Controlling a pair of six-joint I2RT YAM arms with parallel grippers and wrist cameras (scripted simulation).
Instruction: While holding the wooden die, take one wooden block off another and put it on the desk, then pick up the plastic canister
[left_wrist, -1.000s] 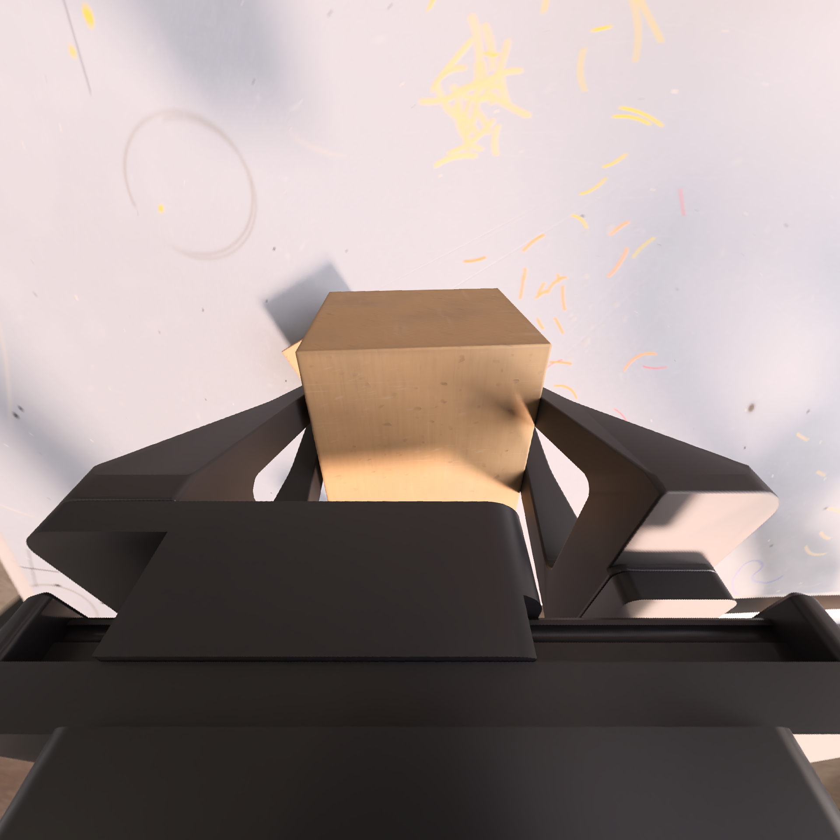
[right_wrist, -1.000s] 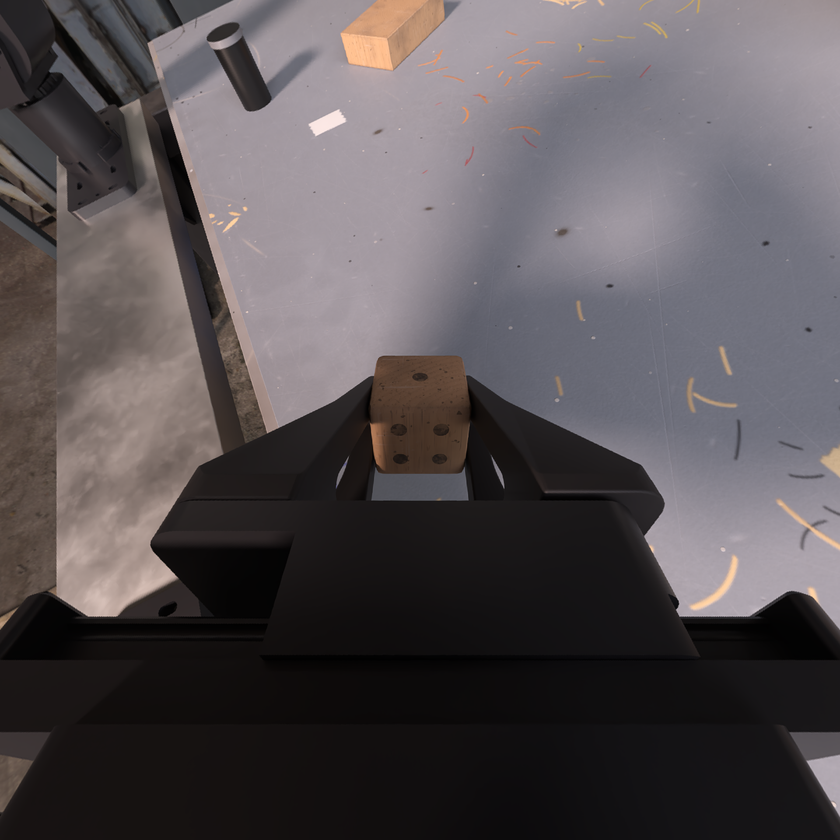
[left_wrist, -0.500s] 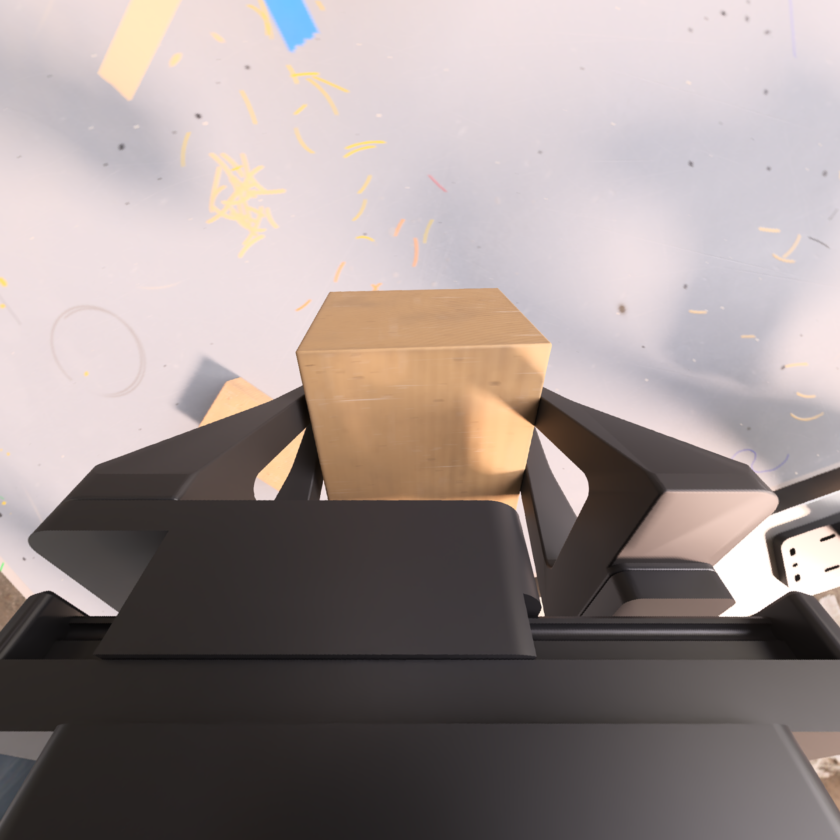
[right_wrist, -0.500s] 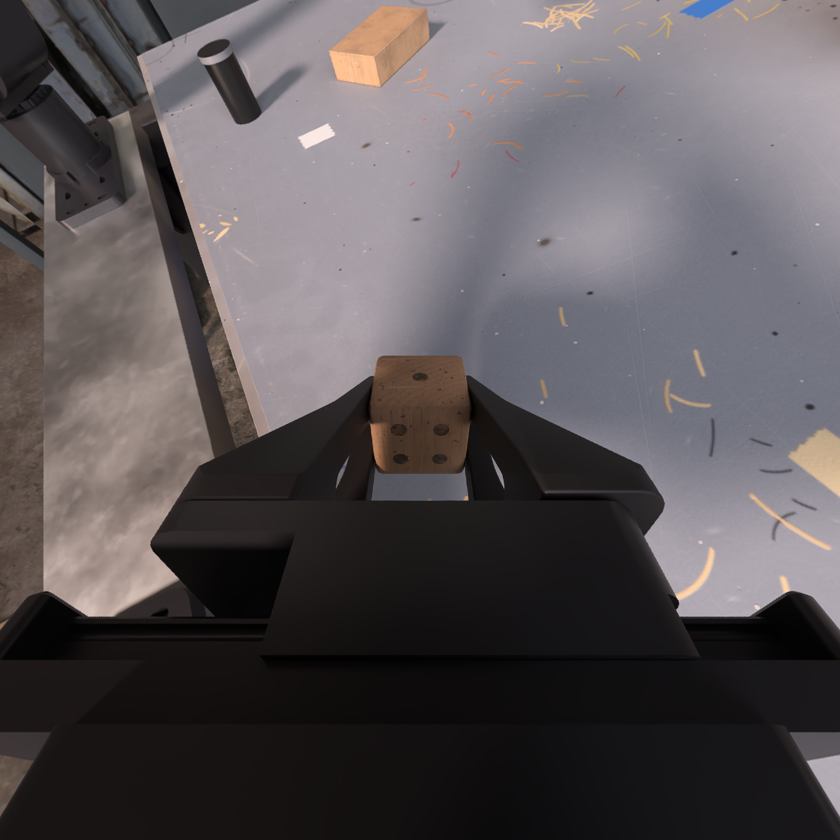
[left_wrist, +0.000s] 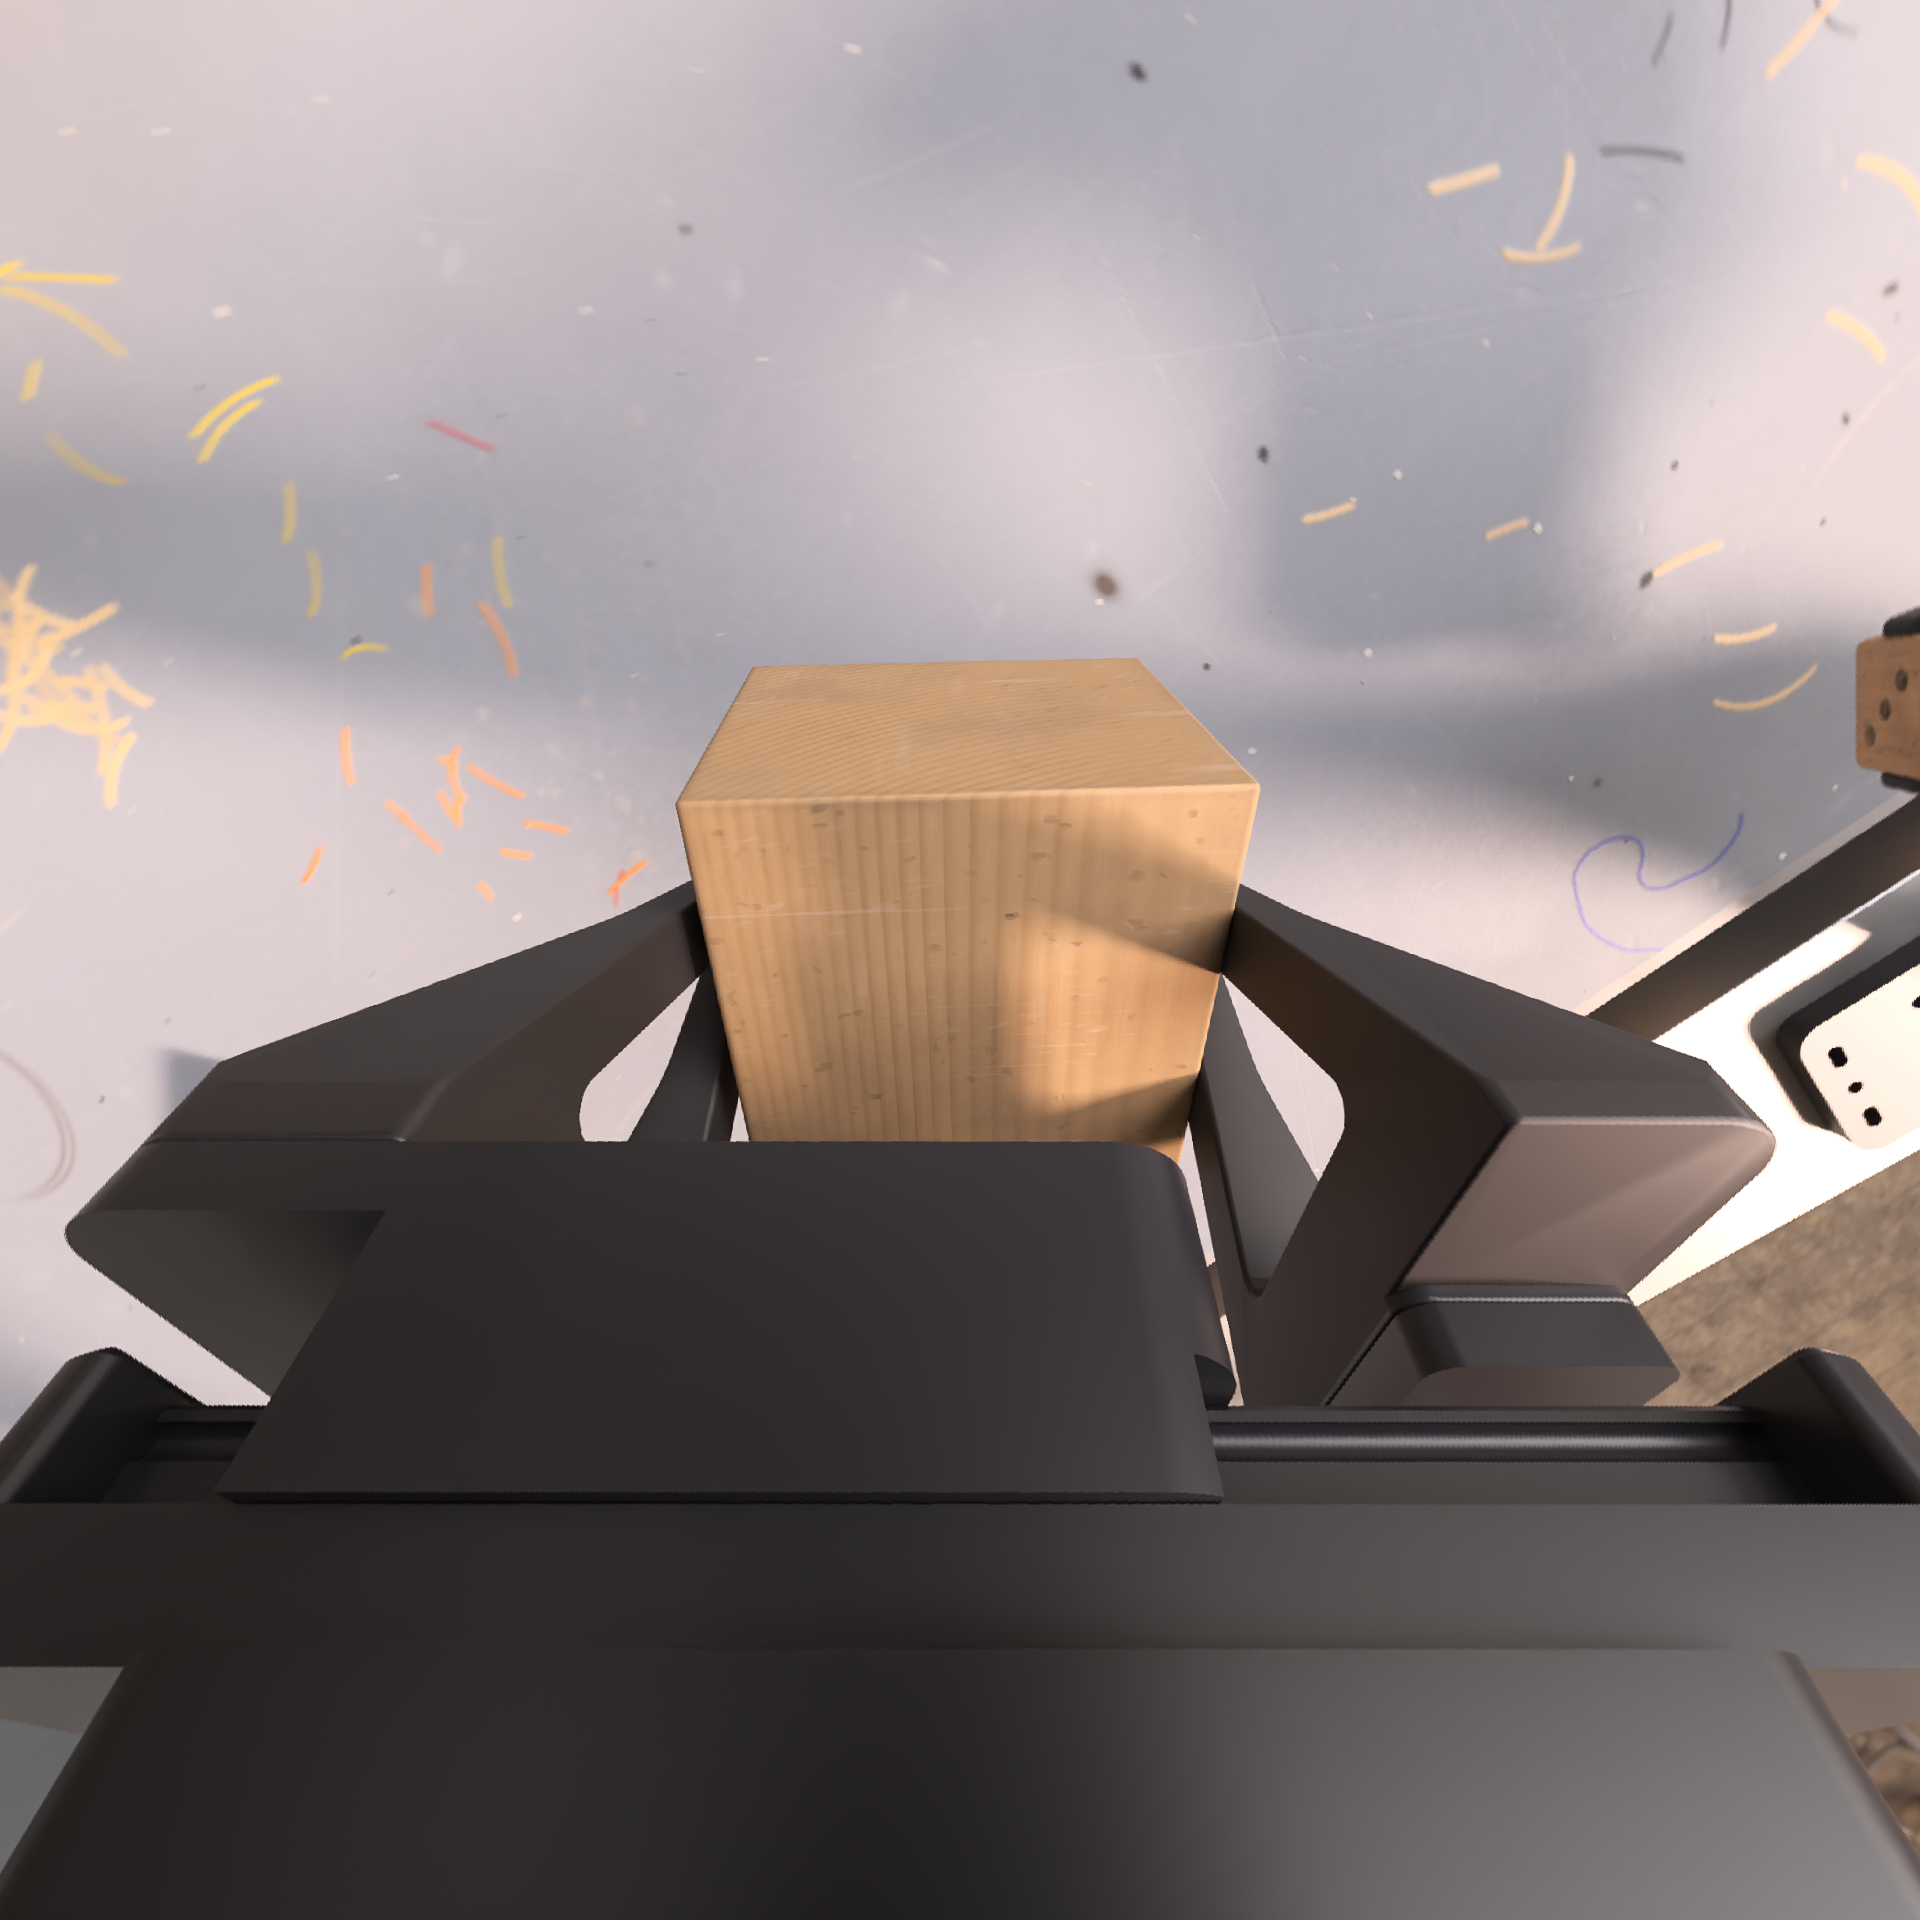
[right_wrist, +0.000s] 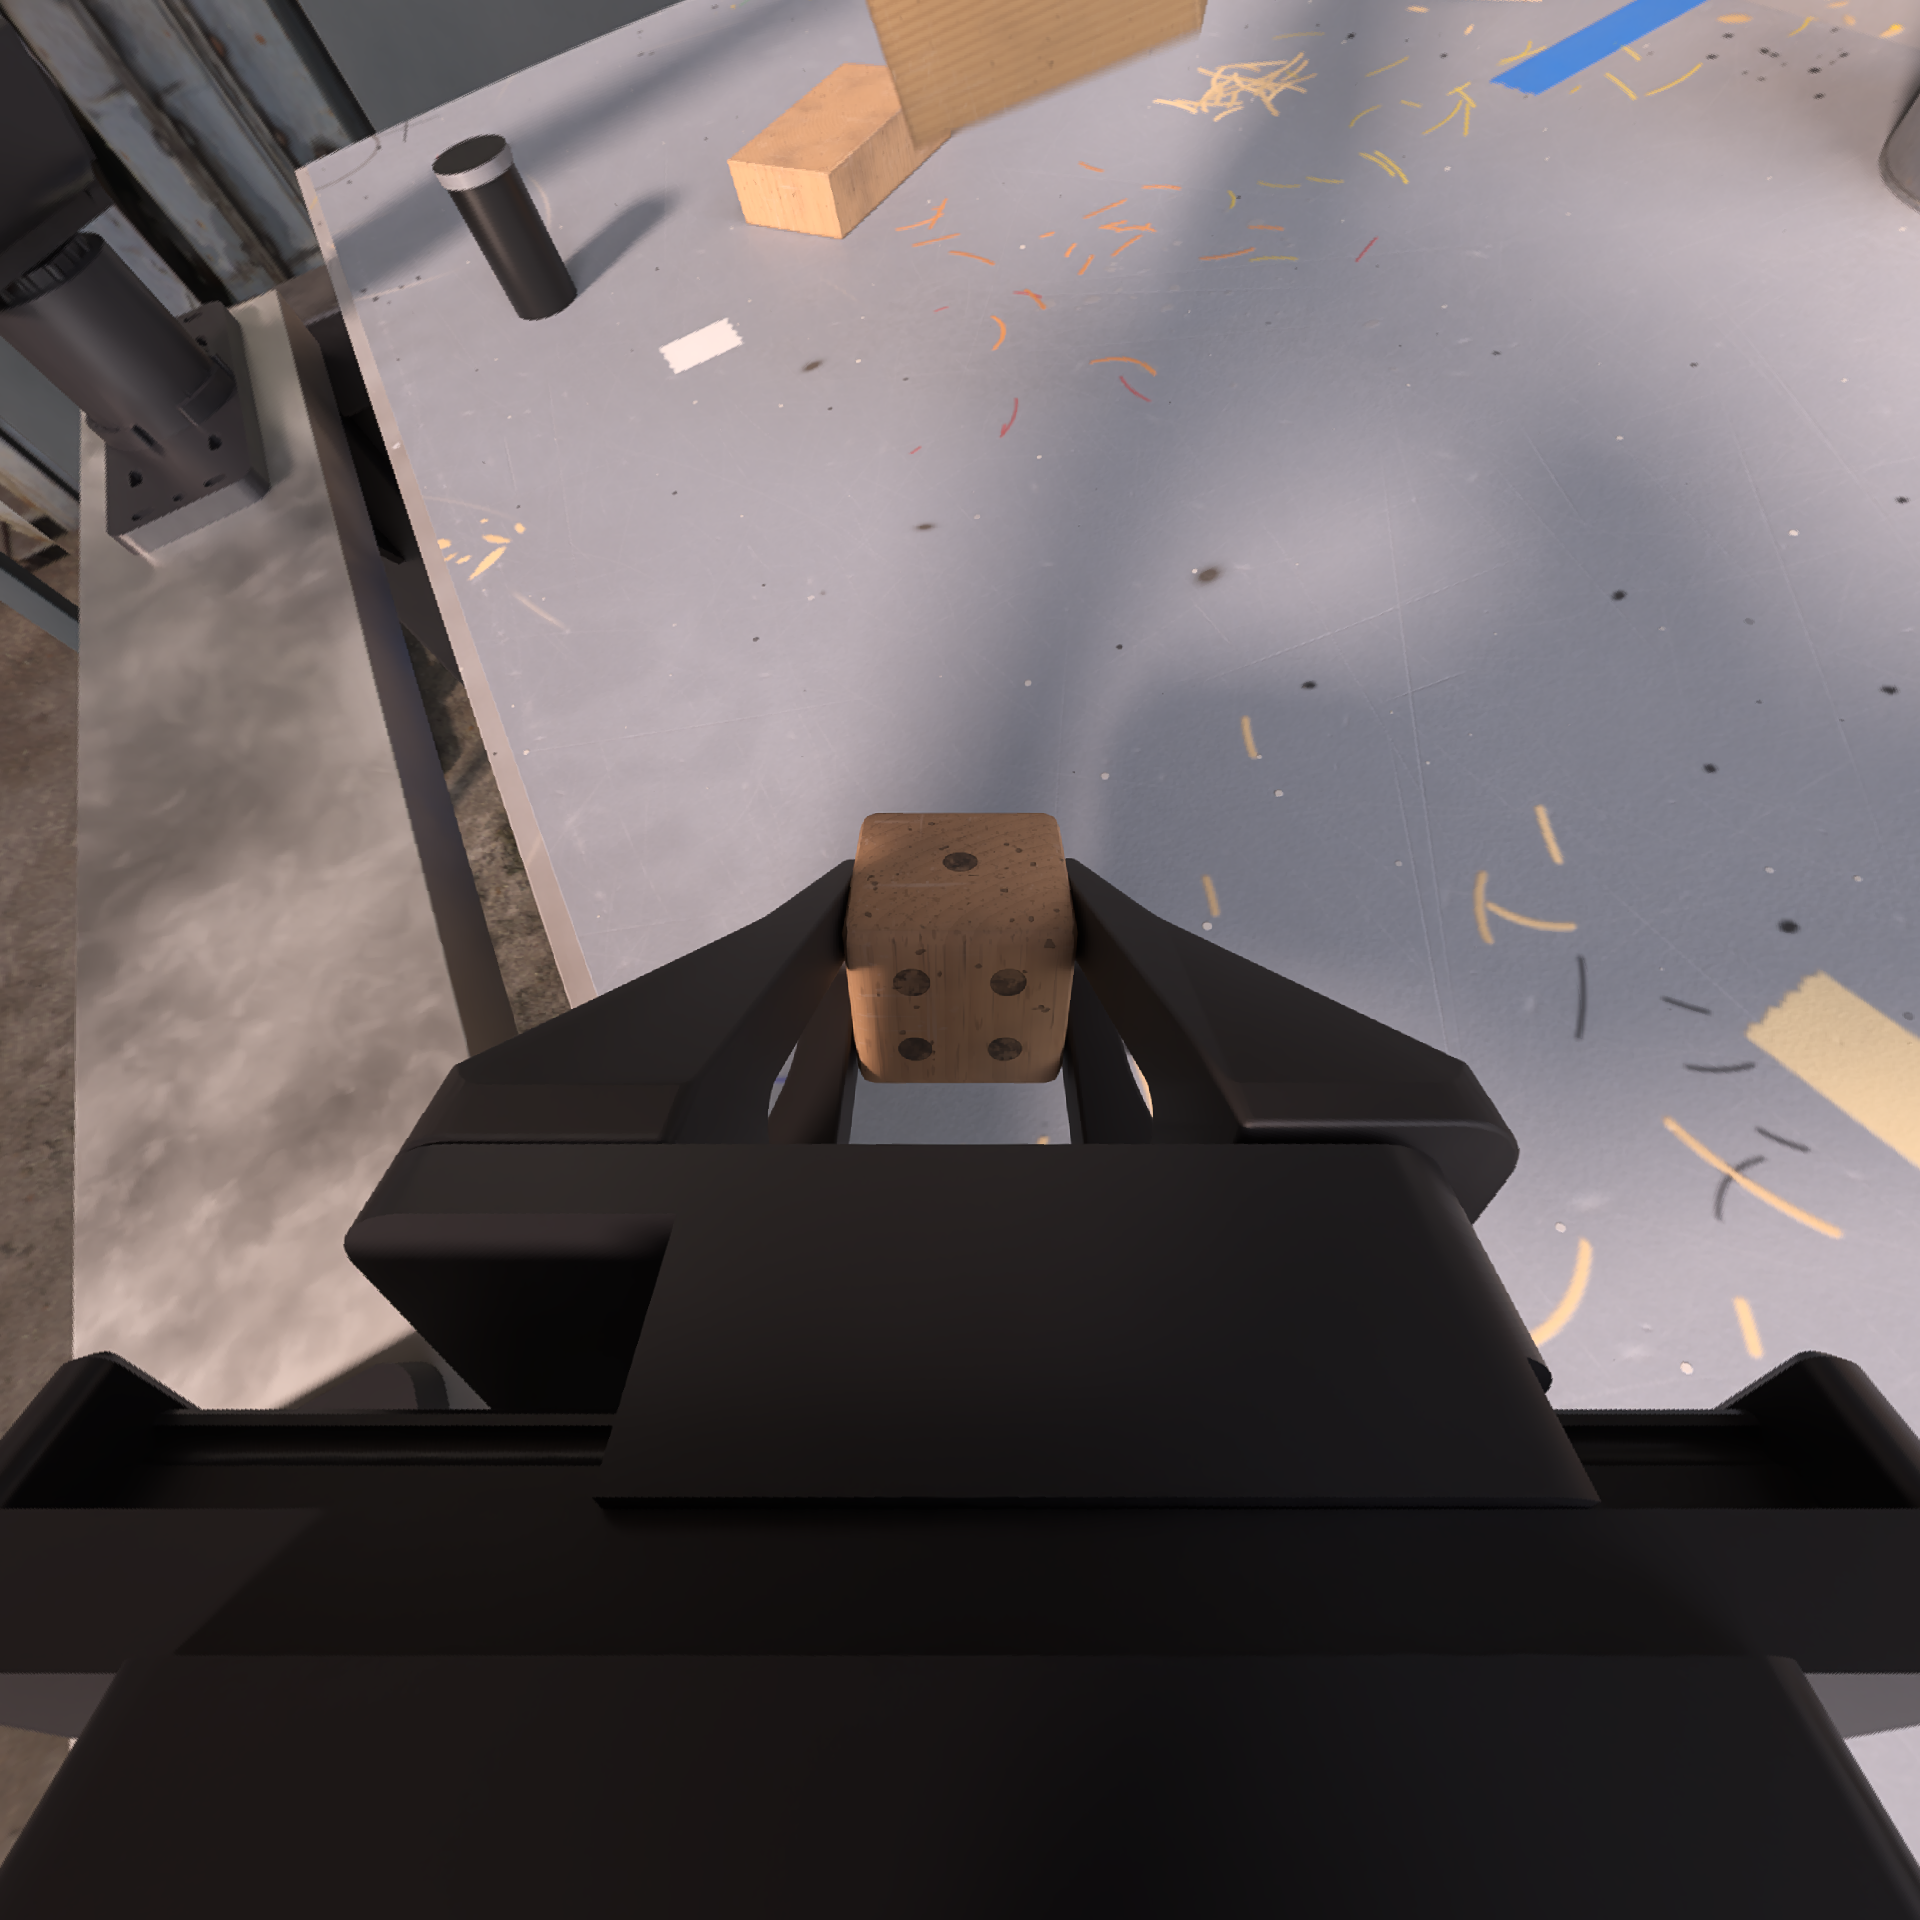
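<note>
My left gripper is shut on a pale wooden block and holds it above the grey desk. The same block shows at the top of the right wrist view, in the air. The other wooden block lies flat on the desk at the far left. The plastic canister, black with a grey cap, stands upright left of it near the desk's corner. My right gripper is shut on the wooden die above the desk; the die also shows at the right edge of the left wrist view.
The desk's left edge runs beside a lower grey shelf with an arm base. Wood shavings, a white tape scrap, blue tape and tan tape lie on the desk. A white socket plate sits past the desk edge.
My left gripper has carried the wooden block rightward across the desk, away from the other block, into the right wrist view. My right gripper has drifted with the die still held.
</note>
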